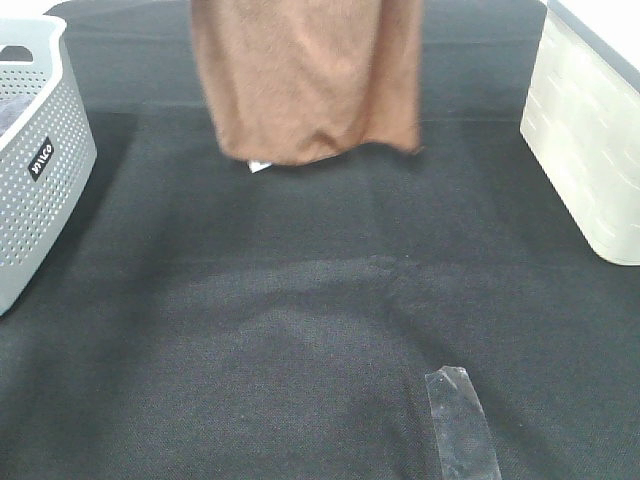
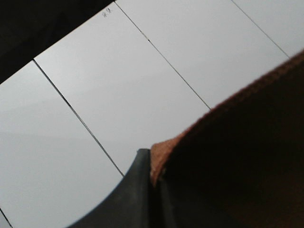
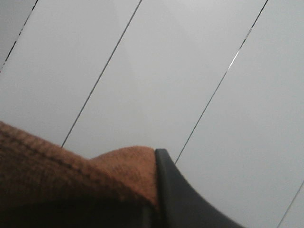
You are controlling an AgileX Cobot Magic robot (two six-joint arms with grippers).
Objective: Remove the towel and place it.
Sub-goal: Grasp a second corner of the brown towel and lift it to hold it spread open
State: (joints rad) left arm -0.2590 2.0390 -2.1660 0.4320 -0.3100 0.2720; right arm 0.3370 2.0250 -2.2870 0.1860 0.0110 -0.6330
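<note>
The brown towel (image 1: 305, 75) hangs down from above the far middle of the table, its lower hem just above the black cloth, a small white tag (image 1: 259, 166) peeking out beneath. Neither gripper shows in the exterior high view; the left is hidden by the towel and the right is outside the view. In the left wrist view my left gripper (image 2: 154, 183) is shut on the towel's hem (image 2: 237, 156), a dark finger (image 2: 133, 194) pressed against it. In the right wrist view my right gripper (image 3: 153, 190) is shut on another part of the towel (image 3: 71, 180), beside a dark finger (image 3: 180, 194).
A grey perforated basket (image 1: 35, 160) stands at the left edge of the table. A white box (image 1: 590, 130) stands at the right. A strip of clear tape (image 1: 460, 420) lies on the black table cloth (image 1: 300, 320) near the front. Both wrist views face a white panelled surface (image 2: 142, 71).
</note>
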